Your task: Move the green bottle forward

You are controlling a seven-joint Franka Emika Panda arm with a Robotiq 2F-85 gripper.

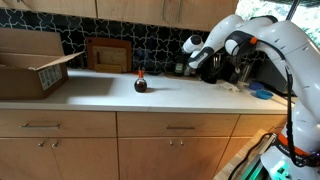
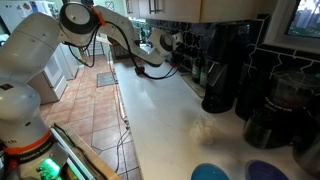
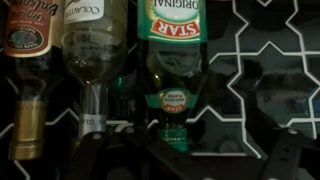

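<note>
The wrist view stands upside down. It shows the green bottle [image 3: 172,70], with a green "STAR ORIGINAL" label and a narrow neck, standing in a row with a clear bottle [image 3: 92,55] and a brown bottle [image 3: 28,70] against the dark tiled wall. My gripper [image 3: 185,165] is open, its dark fingers on either side of the green bottle's neck without touching it. In both exterior views the gripper [image 1: 196,58] [image 2: 166,45] is at the back of the counter by the bottle cluster. The squat dark bottle with a red cap [image 1: 140,83] stands alone mid-counter.
A cardboard box [image 1: 30,65] sits at one end of the counter and wooden cutting boards lean on the wall. A black coffee machine [image 2: 225,60] and other dark appliances [image 2: 270,110] stand next to the bottles. Blue discs [image 2: 210,172] lie near the counter's end.
</note>
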